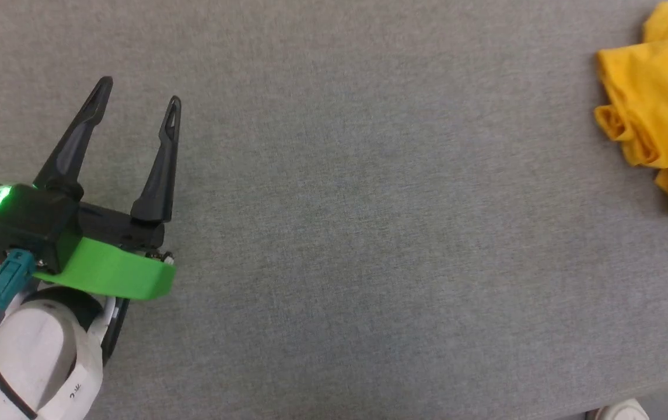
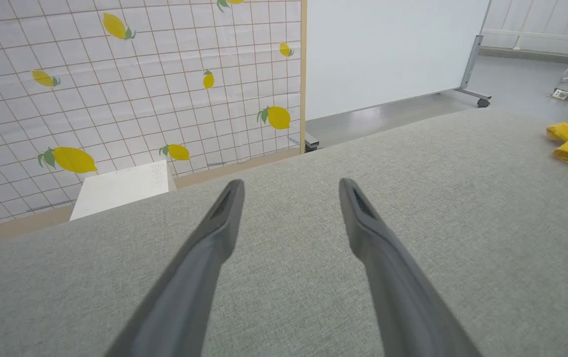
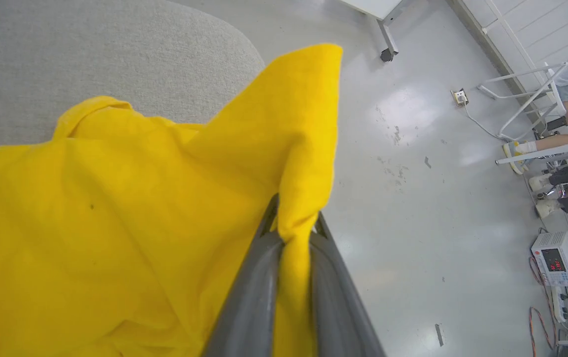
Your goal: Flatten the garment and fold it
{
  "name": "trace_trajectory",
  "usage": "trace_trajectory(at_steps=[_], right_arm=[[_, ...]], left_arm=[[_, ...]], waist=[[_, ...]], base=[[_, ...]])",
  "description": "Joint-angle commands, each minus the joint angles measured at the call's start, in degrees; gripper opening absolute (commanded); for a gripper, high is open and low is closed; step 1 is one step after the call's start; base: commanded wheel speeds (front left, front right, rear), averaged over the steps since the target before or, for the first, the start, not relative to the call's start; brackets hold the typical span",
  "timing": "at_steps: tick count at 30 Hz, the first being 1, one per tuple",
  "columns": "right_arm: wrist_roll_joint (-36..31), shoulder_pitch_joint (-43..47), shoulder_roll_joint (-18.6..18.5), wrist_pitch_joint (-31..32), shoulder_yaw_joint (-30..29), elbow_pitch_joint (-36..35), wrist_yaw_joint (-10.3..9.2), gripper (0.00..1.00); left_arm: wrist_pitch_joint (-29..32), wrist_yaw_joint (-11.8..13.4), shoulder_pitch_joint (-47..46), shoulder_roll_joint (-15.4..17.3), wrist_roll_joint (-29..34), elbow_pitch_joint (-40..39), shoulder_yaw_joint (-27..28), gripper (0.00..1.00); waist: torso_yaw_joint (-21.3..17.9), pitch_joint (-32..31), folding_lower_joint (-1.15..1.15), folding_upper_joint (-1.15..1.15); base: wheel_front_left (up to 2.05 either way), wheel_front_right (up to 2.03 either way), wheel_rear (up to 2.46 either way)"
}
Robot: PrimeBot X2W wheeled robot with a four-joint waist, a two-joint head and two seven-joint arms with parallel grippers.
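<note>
Currently garment [image 1: 654, 99] sits bunched at the worktop's [image 1: 334, 233] right edge, well apart from left tool [image 1: 140, 92], which is spread wide and empty. Right tool [image 3: 296, 220] is pinched on a fabric edge. Right arm nearer; spreading likely goes leftward.

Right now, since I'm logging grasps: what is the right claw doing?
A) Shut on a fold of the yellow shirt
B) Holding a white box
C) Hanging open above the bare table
A: the right wrist view shows the right claw pinched on a raised fold of the yellow shirt.
</note>
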Motion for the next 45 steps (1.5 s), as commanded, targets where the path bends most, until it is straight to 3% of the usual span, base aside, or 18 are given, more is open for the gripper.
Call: trace_trajectory(at_steps=[1, 11, 12, 14, 16, 23, 31, 45], right_arm=[[-0.7, -1.4, -0.3, -0.8, -0.7, 0.6, -0.08, 0.00], [-4.8, -4.1, -1.9, -6.7, -2.6, 7.2, -0.08, 0.00], [-5.2, -4.4, -1.7, -7.2, -2.8, 8.0, -0.08, 0.04], [-5.8, -5.0, -1.6, -7.9, -3.1, 9.2, -0.08, 0.35], [-6.7, -5.6, -1.6, -8.7, -3.6, 10.1, -0.08, 1.00], [-8.8, -6.2, -1.8, -10.1, -4.5, 12.2, -0.08, 1.00], [-8.0, -4.4, -0.3, -11.7, -5.9, 11.9, -0.08, 1.00], [-1.3, 9.4, 14.4, -18.5, -0.6, 0.1, -0.08, 1.00]], left_arm=[[0.2, 0.2, -1.1, 0.5, 0.9, -0.4, 0.2, 1.00], [-0.7, 1.4, -2.2, 0.7, 1.9, -2.0, 1.1, 1.00], [-0.9, 1.5, -2.3, 0.7, 1.8, -2.4, 1.2, 1.00], [-1.1, 1.6, -2.4, 0.7, 1.7, -2.8, 1.5, 1.00], [-1.4, 1.6, -2.4, 0.7, 1.5, -3.3, 1.6, 1.00], [-4.6, 2.1, -2.5, -0.5, 1.5, -2.8, 1.9, 1.00], [-7.8, 4.0, 0.1, -3.3, 0.0, 1.5, 2.1, 1.00], [-11.1, 4.2, 8.8, -7.5, -5.2, 8.7, 1.4, 1.00]], waist=[[0.2, 3.4, -0.01, 0.00], [1.3, 6.1, -0.01, 0.00], [1.3, 6.3, -0.01, 0.00], [1.4, 6.5, -0.01, 0.00], [1.5, 6.6, -0.01, 0.00], [2.2, 4.8, -0.01, 0.00], [3.8, -1.6, -0.01, 0.00], [8.3, -17.5, -0.01, 0.00]], base=[[0.00, 0.00, 0.00], [0.00, 0.00, 0.00], [0.00, 0.00, 0.00], [0.00, 0.00, 0.00], [0.00, 0.00, 0.00], [0.00, 0.00, 0.00], [0.00, 0.00, 0.00], [0.00, 0.00, 0.00]])
